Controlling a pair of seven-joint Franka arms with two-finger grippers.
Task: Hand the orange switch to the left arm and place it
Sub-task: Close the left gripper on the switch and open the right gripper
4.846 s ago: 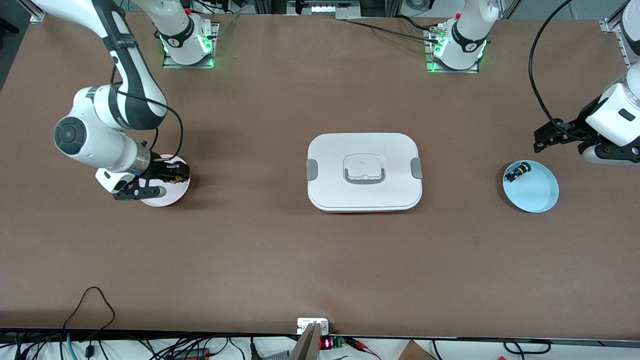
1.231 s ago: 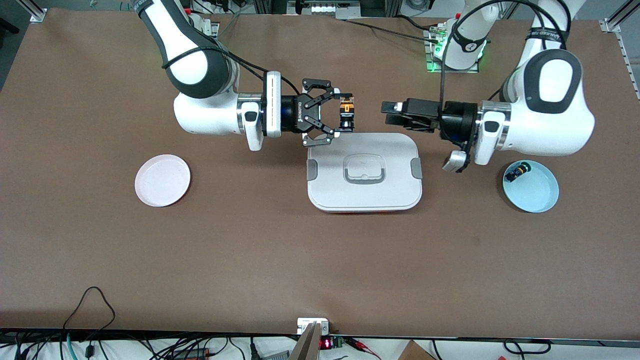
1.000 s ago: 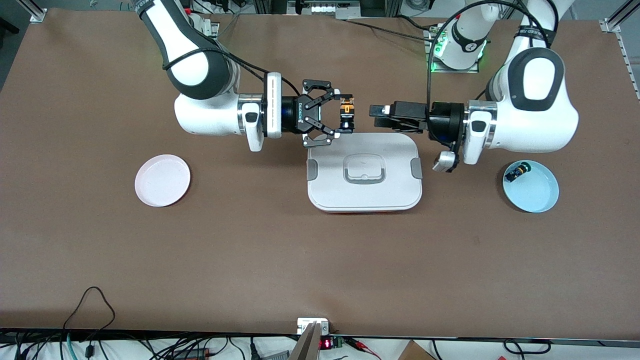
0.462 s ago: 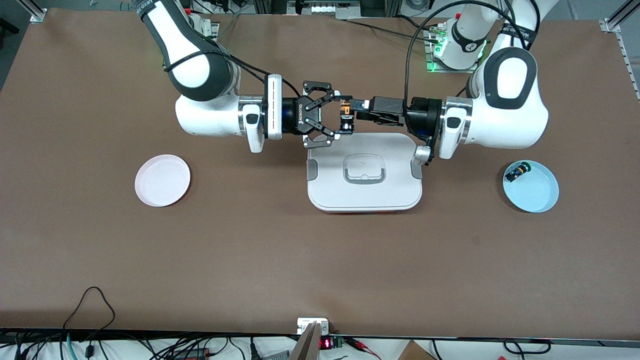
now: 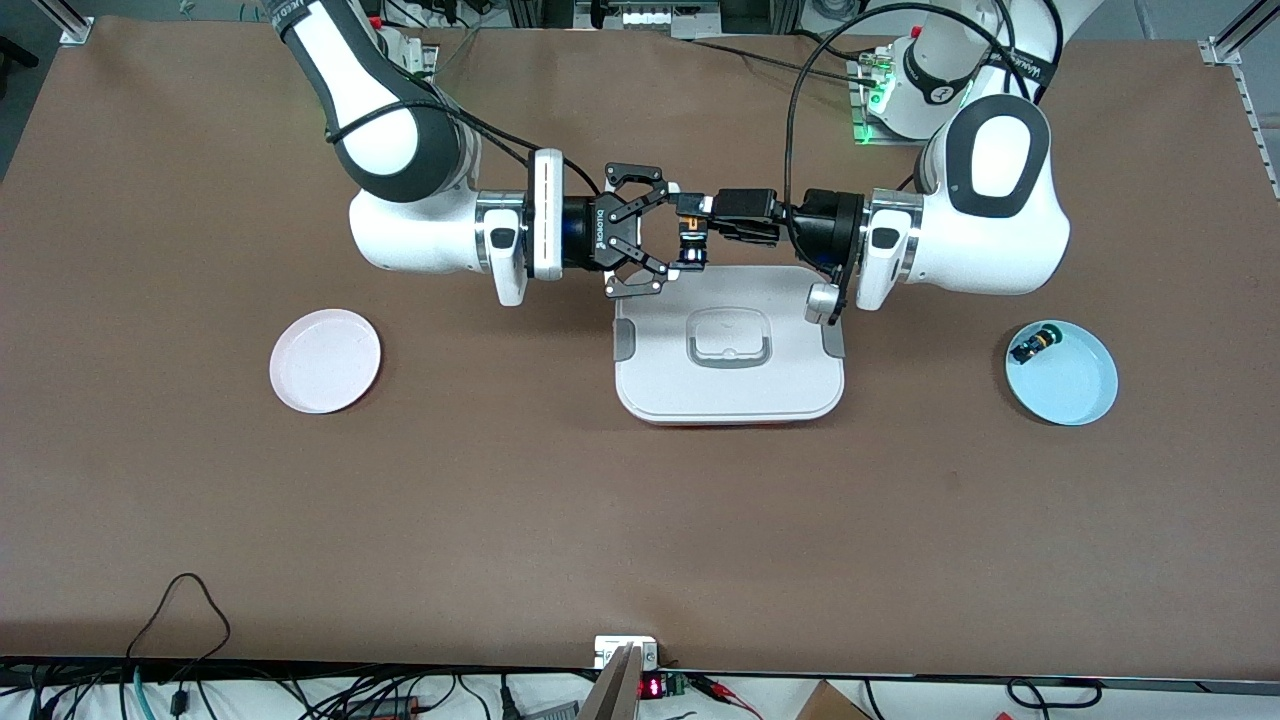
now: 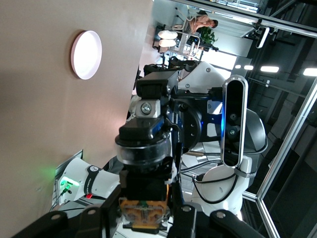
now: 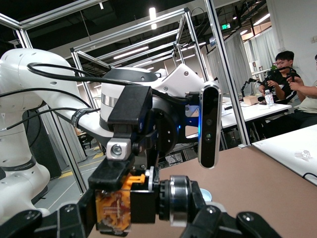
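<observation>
**Mid-air handover over the box's edge toward the robot bases**

The right gripper (image 5: pixel 678 233) has its fingers clamped on the orange switch (image 5: pixel 690 232), which hangs in the air above the edge of the box (image 5: pixel 729 385) that faces the robot bases, around the middle of the table's length. The left gripper (image 5: pixel 700 212) meets it from the left arm's end; its fingers reach the switch's orange-brown block end, but whether they have closed on it I cannot tell.

In the front view the switch's long axis runs across the line between the two grippers, the block end toward the bases' edge of the table and the dark cylindrical end toward the front edge.

To hand over well, I judge the left gripper should close squarely on the block end and hold firmly before the right one lets go; then both arms should part along their common line, staying at this height so that nothing dips onto the lid.

Outward: a pale pink plate (image 5: pixel 325 360) toward the right arm's end, and a light blue plate (image 5: pixel 1072 391) toward the left arm's end, holding a small black switch (image 5: pixel 1031 345).
</observation>
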